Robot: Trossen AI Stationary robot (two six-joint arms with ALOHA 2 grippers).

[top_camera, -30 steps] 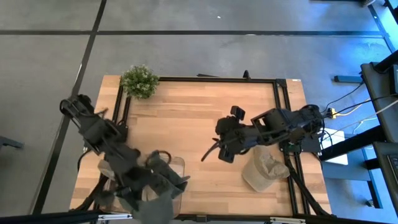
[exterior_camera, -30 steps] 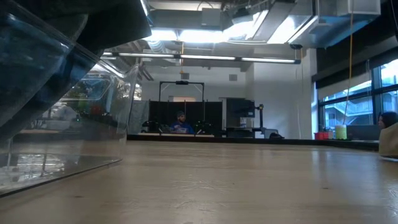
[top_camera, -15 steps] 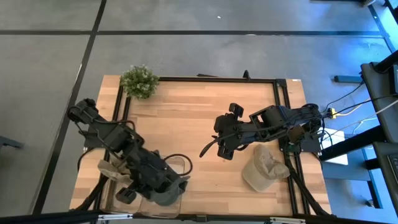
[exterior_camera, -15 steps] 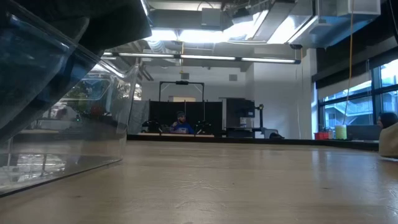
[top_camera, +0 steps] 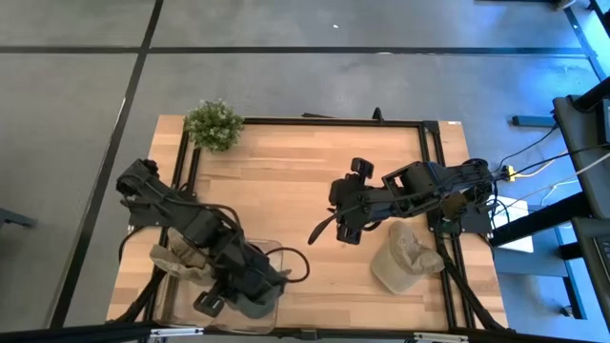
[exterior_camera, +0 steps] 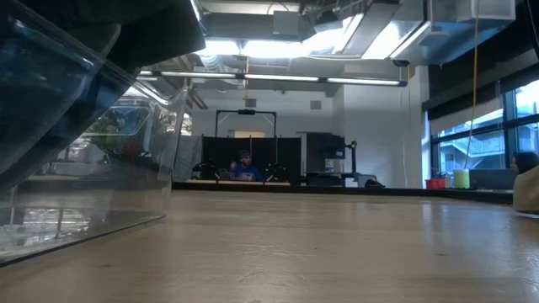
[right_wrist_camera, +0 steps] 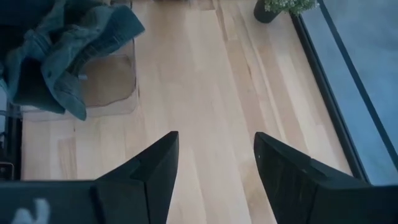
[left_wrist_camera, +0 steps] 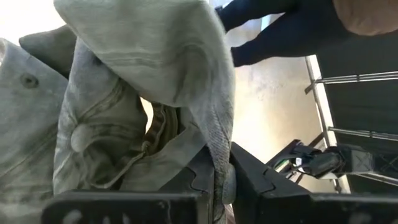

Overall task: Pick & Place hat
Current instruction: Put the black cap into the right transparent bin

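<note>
Grey hat (left_wrist_camera: 124, 112) pinched by left end effector (left_wrist_camera: 217, 180) over clear bin (top_camera: 272, 252); right end effector (right_wrist_camera: 214, 162) half open.

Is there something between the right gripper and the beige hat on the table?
Nothing visible stands in the way. The right gripper hangs open over bare table, and the beige hat lies beside that arm near the right edge. The left gripper holds a grey hat far off.

Hat, grey-green denim (top_camera: 250, 303): soft, crumpled, folded over itself; pinched by the left gripper (left_wrist_camera: 219, 180) over the clear bin (top_camera: 276, 250) at the table's front left corner.
Hat, tan (top_camera: 404, 257): slumped and creased, resting on the table near its front right edge.
</note>
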